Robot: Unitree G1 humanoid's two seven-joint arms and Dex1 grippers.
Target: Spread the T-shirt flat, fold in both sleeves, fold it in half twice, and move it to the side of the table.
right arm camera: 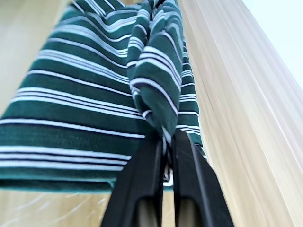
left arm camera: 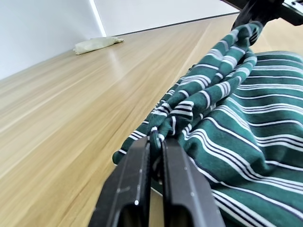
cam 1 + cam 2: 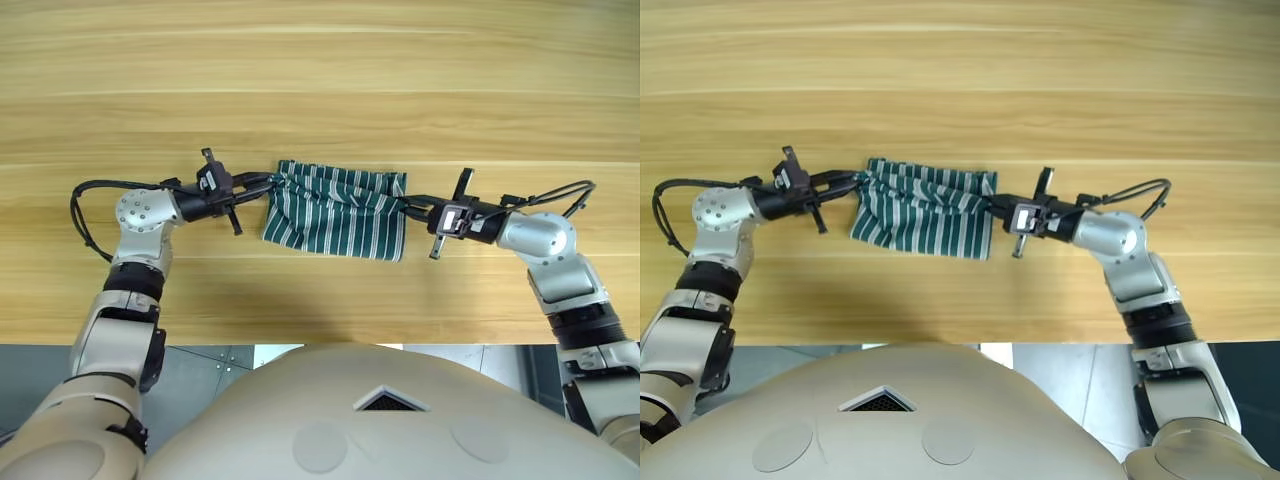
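Lying across the wooden table [image 3: 320,80], the folded striped T-shirt [image 3: 335,215] stretches between left fingers [image 2: 137,179] and right fingers [image 1: 139,179], each pair pinching an opposite far corner, probably keeping it taut for the next fold.

L tool [image 3: 270,182] & R tool [image 3: 408,208] both clamped, elbows out, forearms pointing inward

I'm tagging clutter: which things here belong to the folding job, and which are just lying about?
In the job: striped T-shirt; left gripper and right gripper, each shut on one end of it; wooden table under it.
Lying about: pale cloth-like lump far off on the table.
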